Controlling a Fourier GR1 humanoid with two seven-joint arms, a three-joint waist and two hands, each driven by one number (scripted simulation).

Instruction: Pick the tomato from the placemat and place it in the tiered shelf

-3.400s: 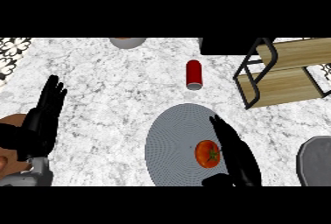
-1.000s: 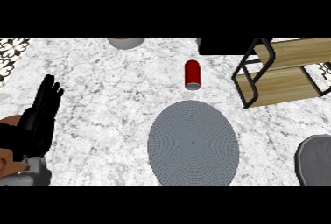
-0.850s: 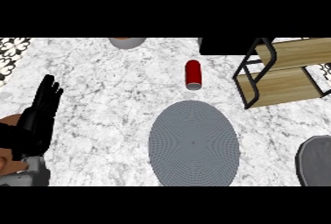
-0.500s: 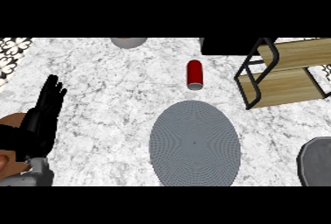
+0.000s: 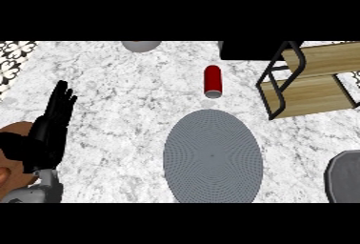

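The grey oval placemat (image 5: 213, 156) lies bare on the marble counter; no tomato shows on it or anywhere in the head view. The tiered shelf (image 5: 309, 76), wooden boards in a black frame, stands at the upper right with nothing visible on its boards. My left hand (image 5: 51, 125) rests at the left edge, fingers straight and pointing up, holding nothing. My right hand is out of the picture.
A red can (image 5: 212, 81) lies on its side above the placemat. A grey round object (image 5: 140, 45) peeks in at the top edge, a dark grey one (image 5: 344, 175) at the lower right, a brown one (image 5: 13, 162) at the lower left.
The right hand and the tomato, on the placemat 3.4 s ago, are gone from view. Over the last second the view has shifted slightly; the left hand stays resting.
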